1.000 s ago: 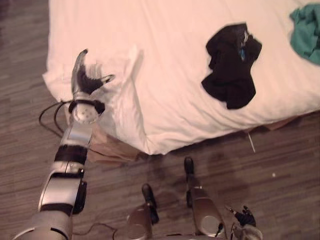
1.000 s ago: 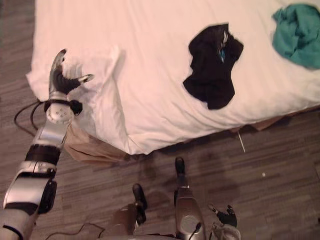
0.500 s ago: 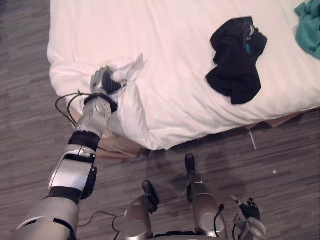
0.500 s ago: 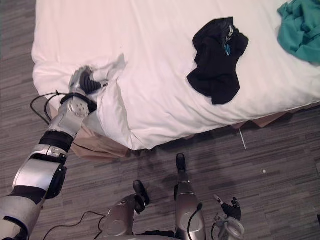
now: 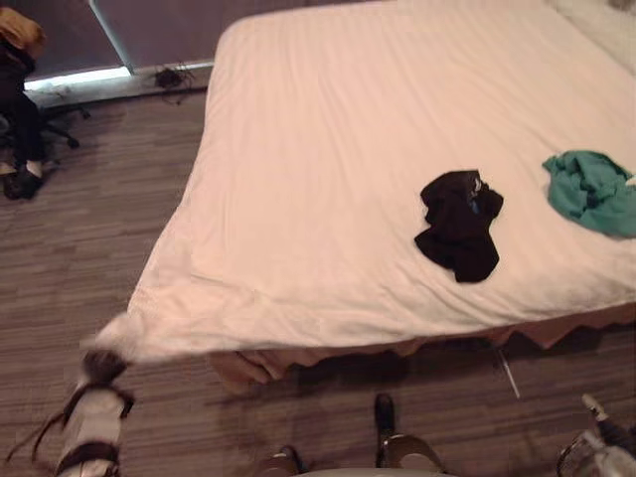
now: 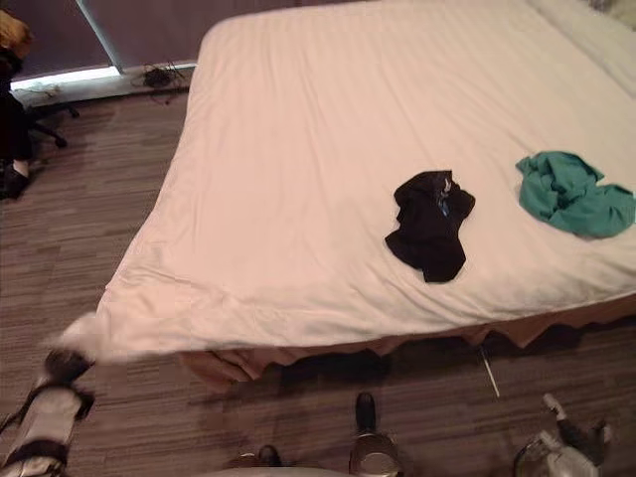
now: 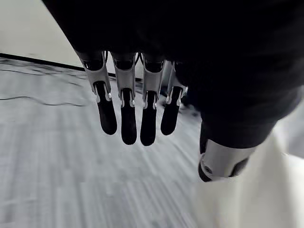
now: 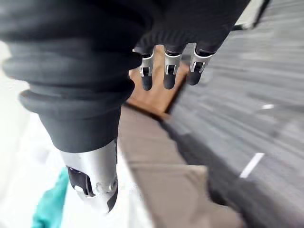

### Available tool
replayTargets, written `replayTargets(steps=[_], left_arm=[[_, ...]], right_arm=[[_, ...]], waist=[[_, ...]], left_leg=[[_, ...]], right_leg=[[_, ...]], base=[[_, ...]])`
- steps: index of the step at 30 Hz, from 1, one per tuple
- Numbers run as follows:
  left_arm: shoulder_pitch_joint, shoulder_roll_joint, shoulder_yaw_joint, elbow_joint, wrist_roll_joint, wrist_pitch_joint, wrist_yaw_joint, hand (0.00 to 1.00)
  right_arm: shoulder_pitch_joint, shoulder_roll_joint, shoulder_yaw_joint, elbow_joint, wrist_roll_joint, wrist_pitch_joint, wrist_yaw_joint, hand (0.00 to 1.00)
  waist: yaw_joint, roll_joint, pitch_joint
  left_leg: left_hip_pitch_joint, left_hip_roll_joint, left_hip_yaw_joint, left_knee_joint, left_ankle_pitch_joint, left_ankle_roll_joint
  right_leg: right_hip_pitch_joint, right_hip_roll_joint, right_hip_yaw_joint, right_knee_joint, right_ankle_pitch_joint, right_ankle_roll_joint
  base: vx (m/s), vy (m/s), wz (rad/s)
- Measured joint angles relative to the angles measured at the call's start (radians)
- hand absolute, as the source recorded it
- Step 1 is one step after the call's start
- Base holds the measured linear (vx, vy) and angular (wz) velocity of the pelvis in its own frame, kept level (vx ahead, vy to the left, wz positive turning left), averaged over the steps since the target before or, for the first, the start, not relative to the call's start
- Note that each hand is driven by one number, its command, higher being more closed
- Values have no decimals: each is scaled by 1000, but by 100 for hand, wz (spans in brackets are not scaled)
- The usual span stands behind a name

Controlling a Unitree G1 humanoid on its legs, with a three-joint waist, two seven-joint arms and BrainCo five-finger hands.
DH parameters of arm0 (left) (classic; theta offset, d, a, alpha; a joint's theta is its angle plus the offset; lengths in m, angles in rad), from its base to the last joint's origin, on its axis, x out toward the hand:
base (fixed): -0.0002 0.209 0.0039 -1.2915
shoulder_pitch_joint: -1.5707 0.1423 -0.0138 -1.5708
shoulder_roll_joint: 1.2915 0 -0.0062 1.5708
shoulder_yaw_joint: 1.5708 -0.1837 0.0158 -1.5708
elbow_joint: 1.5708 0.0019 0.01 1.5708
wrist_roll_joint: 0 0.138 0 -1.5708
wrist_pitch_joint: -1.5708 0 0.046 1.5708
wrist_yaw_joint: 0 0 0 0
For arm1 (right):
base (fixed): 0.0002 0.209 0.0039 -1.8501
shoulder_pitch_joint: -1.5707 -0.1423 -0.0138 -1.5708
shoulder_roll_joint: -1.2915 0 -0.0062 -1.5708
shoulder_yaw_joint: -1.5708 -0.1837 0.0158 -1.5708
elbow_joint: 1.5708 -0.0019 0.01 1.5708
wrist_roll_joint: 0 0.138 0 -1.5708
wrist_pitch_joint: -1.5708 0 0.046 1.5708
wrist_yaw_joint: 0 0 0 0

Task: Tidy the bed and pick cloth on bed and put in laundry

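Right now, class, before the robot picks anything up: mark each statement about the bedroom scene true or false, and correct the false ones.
1. The black cloth lies on the bed. True.
2. The teal cloth lies on the floor. False: it is on the bed, to the right of the black cloth.
3. The right hand holds the black cloth. False: it hangs low beside the bed with nothing in its fingers.
4. The two cloths lie apart and do not touch. True.
5. The left hand is down by the bed's near left corner. True.
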Motion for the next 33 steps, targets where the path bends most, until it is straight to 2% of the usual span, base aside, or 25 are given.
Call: replayTargets(steps=[2, 3, 5, 7, 9, 11, 12, 14, 16, 18, 19, 20, 22, 23, 24, 26, 29, 30, 32, 33], left_arm=[[55, 0, 96, 7, -19, 14, 18, 0], [96, -3, 156, 20, -36, 18, 27, 0], [149, -23, 207, 23, -56, 25, 39, 0], [175, -74, 214, 23, -83, 29, 42, 0], [190, -195, 213, 22, -143, 24, 51, 0], [202, -278, 208, 21, -198, 17, 59, 0], [212, -332, 192, 21, -237, 14, 59, 0], [221, -391, 143, 21, -280, 14, 58, 0], [221, -422, 79, 19, -303, 12, 56, 0], [188, -440, 13, 17, -319, 12, 55, 0], [154, -450, -37, 4, -323, 11, 54, 0], [142, -452, -55, -5, -323, 8, 54, 0], [90, -451, -143, -37, -331, -14, 54, 0], [78, -451, -162, -42, -332, -17, 54, 0], [45, -451, -207, -51, -339, -31, 54, 0], [4, -450, -259, -52, -350, -39, 54, 0], [-40, -446, -349, -45, -351, -48, 57, 0], [-78, -447, -389, -31, -353, -51, 57, 0], [-119, -450, -418, -25, -360, -55, 59, 0], [-139, -450, -423, -24, -360, -65, 59, 0]], right_arm=[[-10, -27, 2, -68, -35, -1, -17, 0], [-36, -44, 11, -111, -54, -2, -28, 100], [-79, -62, 54, -167, -85, -4, -40, 100], [-109, -99, 110, -228, -112, -8, -42, 100], [-173, -153, 218, -322, -165, -19, -37, 100], [-224, -167, 294, -366, -189, -29, -26, 100], [-257, -167, 354, -394, -202, -37, -16, 100], [-318, -168, 461, -399, -204, -48, 4, 100], [-395, -168, 569, -399, -203, -50, 22, 100], [-506, -168, 669, -399, -200, -54, 35, 100], [-610, -168, 734, -390, -191, -54, 50, 100], [-652, -168, 758, -386, -181, -55, 51, 100], [-846, -169, 857, -350, -109, -66, 53, 100], [-877, -169, 872, -343, -99, -68, 53, 100], [-941, -169, 902, -340, -74, -73, 52, 100], [-997, -163, 951, -328, -60, -89, 52, 100], [-1014, -93, 1042, -245, -42, -94, 54, 100], [-1011, -65, 1064, -188, -42, -93, 67, 100], [-1005, -36, 1088, -123, -42, -91, 78, 100], [-992, -9, 1099, -116, -45, -114, 79, 100]], waist=[[9, -11, -18], [7, -20, -24], [13, -32, -36], [33, -35, -42], [38, -31, -45], [50, -33, -44], [64, -36, -42], [62, -41, -33], [71, -49, -17], [89, -50, 40], [94, -42, 89], [94, -39, 109], [96, -21, 202], [98, -17, 216], [113, -4, 258], [118, 9, 299], [129, 19, 309], [141, 33, 319], [146, 49, 333], [150, 59, 347]], left_leg=[[1, -1, -12, -10, 9, 0], [1, -3, -29, -13, 12, 2], [1, -4, -34, -17, 13, 3], [-3, -16, -59, -29, 23, 8], [-3, -28, -76, -58, 41, 12], [-8, -35, -89, -67, 49, 15], [-9, -36, -98, -76, 56, 17], [-29, -37, -120, -80, 70, 15], [-60, -37, -133, -77, 82, 13], [-91, -37, -139, -68, 94, 12], [-130, -37, -144, -37, 96, 13], [-149, -37, -147, -20, 96, 13], [-238, -32, -164, 52, 95, 16], [-260, -31, -165, 64, 95, 17], [-300, -29, -166, 90, 94, 18], [-355, -26, -167, 122, 90, 23], [-478, -23, -168, 173, 85, 30], [-521, -23, -168, 192, 84, 32], [-562, -23, -172, 208, 84, 32], [-584, -22, -175, 219, 84, 33]], right_leg=[[6, 0, -16, 0, -2, -2], [15, -2, -27, 0, -5, -1], [18, -5, -38, 0, -5, -1], [21, -18, -52, 0, -5, -1], [19, -36, -69, -1, -6, 0], [15, -38, -76, -1, -6, 1], [12, -45, -78, -2, -6, 1], [8, -49, -107, -1, -6, 1], [-17, -49, -115, 0, 1, -2], [-42, -50, -118, 1, 13, -7], [-78, -52, -122, 20, 17, -11], [-96, -53, -123, 33, 18, -12], [-170, -54, -125, 82, 17, -14], [-188, -54, -126, 91, 17, -14], [-224, -54, -124, 108, 19, -17], [-270, -56, -124, 125, 22, -20], [-382, -66, -121, 148, 31, -31], [-424, -67, -119, 164, 33, -33], [-462, -67, -119, 176, 34, -35], [-481, -68, -119, 186, 34, -35]], base=[[15, -22, 26], [-5, -9, 36], [-28, 12, 23], [-49, 25, 25], [-72, 20, 28], [-49, 16, 19], [-46, 5, 15], [-43, -7, 33], [-55, -35, 22], [-90, -43, 11], [-82, -25, 11], [-95, -20, 14], [-136, -19, 10], [-161, -30, 6], [-91, -18, 3], [-121, -4, 5], [-86, 21, 2], [-72, 24, 2], [-56, -11, 4], [-61, -14, 5]])
